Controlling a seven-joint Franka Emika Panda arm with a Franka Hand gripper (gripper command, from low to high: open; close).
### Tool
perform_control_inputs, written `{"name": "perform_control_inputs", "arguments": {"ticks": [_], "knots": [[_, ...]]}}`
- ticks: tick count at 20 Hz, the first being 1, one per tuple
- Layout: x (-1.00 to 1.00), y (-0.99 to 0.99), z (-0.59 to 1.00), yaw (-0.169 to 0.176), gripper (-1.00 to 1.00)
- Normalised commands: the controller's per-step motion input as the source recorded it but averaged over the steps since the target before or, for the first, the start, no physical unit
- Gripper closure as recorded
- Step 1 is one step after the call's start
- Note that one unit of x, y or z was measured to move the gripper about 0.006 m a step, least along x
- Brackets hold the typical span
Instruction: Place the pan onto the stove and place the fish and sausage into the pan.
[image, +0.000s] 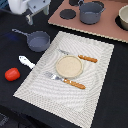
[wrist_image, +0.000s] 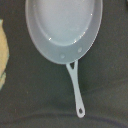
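The blue-grey pan sits on the dark table at the placemat's far left corner, its thin handle pointing toward the exterior view's left. The wrist view looks straight down on the pan and its handle; the pan is empty. The white fish lies on the table beside the placemat. The red-orange sausage lies to its left. The pinkish-brown stove is at the far right. My gripper hangs above and behind the pan, fingers apart and empty.
A larger grey pot stands on the stove beside a black burner disc. The pale striped placemat holds a cream plate and wooden-handled cutlery. A bowl sits at the right edge.
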Motion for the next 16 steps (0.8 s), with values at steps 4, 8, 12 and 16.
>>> {"name": "perform_control_inputs", "arguments": {"ticks": [4,8,12,16], "knots": [[-0.29,-0.11,-0.63,-0.060,-1.00],[-0.37,0.00,-0.65,-0.047,-1.00],[-0.48,0.00,-0.68,-0.039,-1.00],[-0.48,0.00,-0.66,-0.022,-1.00]]}}
